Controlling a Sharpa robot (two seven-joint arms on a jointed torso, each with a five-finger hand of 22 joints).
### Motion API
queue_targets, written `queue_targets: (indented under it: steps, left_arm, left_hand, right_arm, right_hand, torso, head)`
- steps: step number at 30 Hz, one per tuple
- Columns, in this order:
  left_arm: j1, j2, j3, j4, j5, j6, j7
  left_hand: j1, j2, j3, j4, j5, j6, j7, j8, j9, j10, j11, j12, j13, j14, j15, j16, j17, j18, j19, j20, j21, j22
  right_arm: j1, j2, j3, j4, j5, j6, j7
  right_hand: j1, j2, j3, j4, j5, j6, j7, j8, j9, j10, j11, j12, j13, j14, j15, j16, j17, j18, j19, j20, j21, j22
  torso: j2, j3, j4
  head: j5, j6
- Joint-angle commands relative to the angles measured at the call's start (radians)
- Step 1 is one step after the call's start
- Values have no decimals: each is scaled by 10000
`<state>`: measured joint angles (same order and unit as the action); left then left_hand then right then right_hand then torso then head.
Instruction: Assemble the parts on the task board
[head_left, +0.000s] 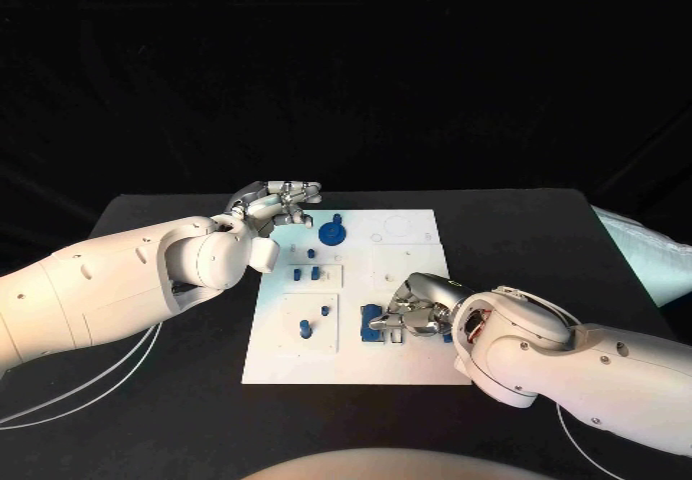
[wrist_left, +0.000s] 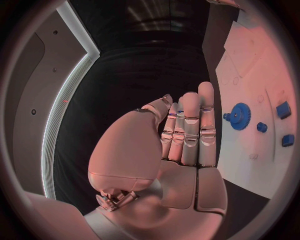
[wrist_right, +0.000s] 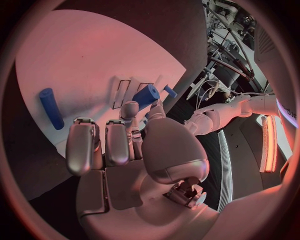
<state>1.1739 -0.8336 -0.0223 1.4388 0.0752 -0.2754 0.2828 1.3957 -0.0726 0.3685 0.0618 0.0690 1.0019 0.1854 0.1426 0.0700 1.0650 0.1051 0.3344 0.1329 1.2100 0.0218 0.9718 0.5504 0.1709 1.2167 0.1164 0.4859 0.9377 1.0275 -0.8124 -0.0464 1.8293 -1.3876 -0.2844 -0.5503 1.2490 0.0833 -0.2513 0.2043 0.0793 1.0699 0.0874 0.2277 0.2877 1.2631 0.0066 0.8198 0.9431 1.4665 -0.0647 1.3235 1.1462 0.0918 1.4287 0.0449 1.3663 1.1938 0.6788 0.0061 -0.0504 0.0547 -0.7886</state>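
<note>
The white task board (head_left: 411, 365) lies in the middle of the black table. A blue gear (head_left: 335, 235) (wrist_left: 238, 116) stands on its far part, with small blue parts (head_left: 306, 271) (wrist_left: 262, 127) nearer. My left hand (head_left: 274, 206) (wrist_left: 187, 135) hovers at the board's far left corner, fingers straight and side by side, holding nothing. My right hand (head_left: 414, 314) (wrist_right: 125, 145) hovers over the board's near middle, fingers closed, with a short blue cylinder (wrist_right: 145, 95) (head_left: 378, 322) on the board below. A long blue peg (wrist_right: 51, 107) lies on the board beside that hand.
Two more small blue parts (head_left: 306, 327) lie in an outlined rectangle on the board's left near part. A pale bag-like thing (head_left: 642, 255) sits at the table's right edge. White cables (head_left: 87, 390) trail over the table at the left.
</note>
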Motion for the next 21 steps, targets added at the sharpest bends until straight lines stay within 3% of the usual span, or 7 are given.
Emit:
queue_targets:
  steps: [1,21]
  left_arm:
    - [-6,19,6,8,-10,190,39]
    - [-12,-6,6,-3,-10,183,29]
  left_hand:
    - [-64,45,-59,17,-47,-75,-25,65,-10,-56,-3,43,14,-96,-5,-18,-14,107,28,44,-36,-15]
    - [-64,45,-59,17,-47,-75,-25,65,-10,-56,-3,43,14,-96,-5,-18,-14,107,28,44,-36,-15]
  right_arm:
    - [-27,24,-5,59,-534,367,168]
    - [-58,56,-8,-1,-871,443,-27]
  right_hand:
    - [281,-33,19,-145,-24,-48,-28,-46,46,100,-4,126,135,389,-3,-31,32,-166,-49,-3,-27,31]
    - [562,66,13,-277,256,78,-80,32,185,426,-55,700,685,407,-40,21,123,-183,-5,-32,25,125]
  torso:
    - [-1,-2,8]
    - [8,-5,7]
  head:
    - [-6,-5]
    - [4,-37]
